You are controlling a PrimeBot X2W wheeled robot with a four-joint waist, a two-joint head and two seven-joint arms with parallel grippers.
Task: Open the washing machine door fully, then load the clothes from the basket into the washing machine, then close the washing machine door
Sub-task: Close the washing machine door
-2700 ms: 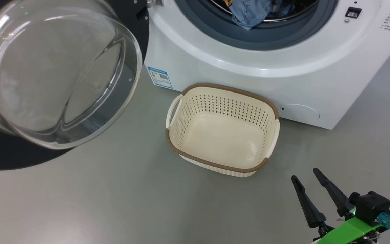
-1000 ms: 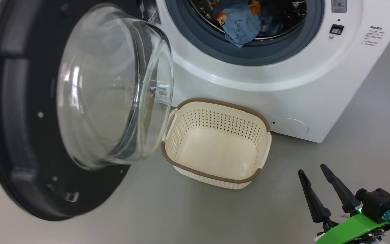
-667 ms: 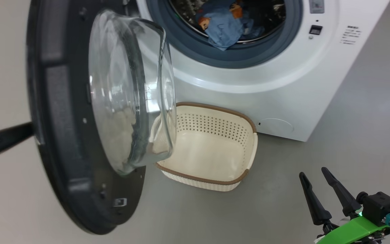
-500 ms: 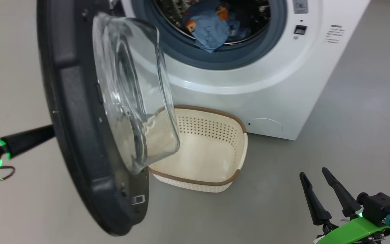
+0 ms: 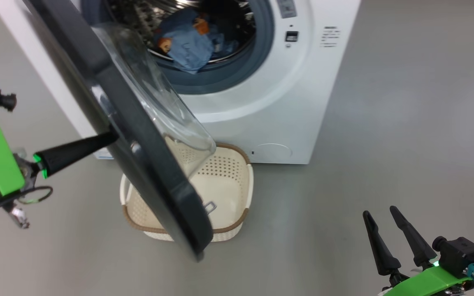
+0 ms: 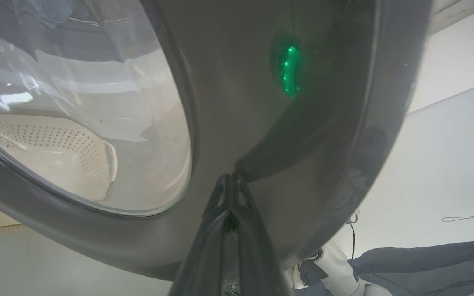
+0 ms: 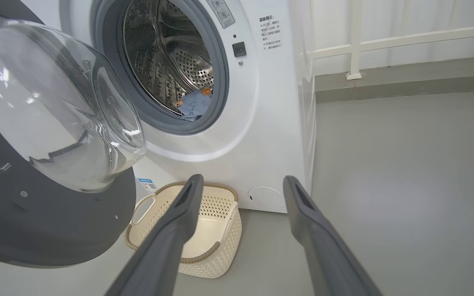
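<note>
The washing machine (image 5: 261, 102) stands with its drum exposed, and the light blue clothes (image 5: 187, 41) lie inside at the front of the drum. Its black washing machine door (image 5: 159, 185) stands half swung, edge-on to the head view, with the glass bowl facing the opening. My left gripper (image 5: 109, 139) is shut, and its tips (image 6: 231, 176) rest against the door's outer black face (image 6: 303, 123). The basket (image 5: 247, 181) sits on the floor before the machine with nothing in it, partly behind the door. My right gripper (image 5: 379, 213) stays low at the right, open, holding nothing.
In the right wrist view the open fingers (image 7: 242, 180) point at the machine (image 7: 270, 135), with the clothes (image 7: 194, 107), door (image 7: 56, 222) and basket (image 7: 220, 242) in sight. Grey floor (image 5: 405, 123) spreads right of the machine. A white railing (image 7: 385, 41) runs behind.
The door has swung from wide open round toward the machine's opening, now overlapping the basket. My left gripper has come into view against its outer face. The head camera has turned; the right gripper has moved too, though it keeps its place in the head view.
</note>
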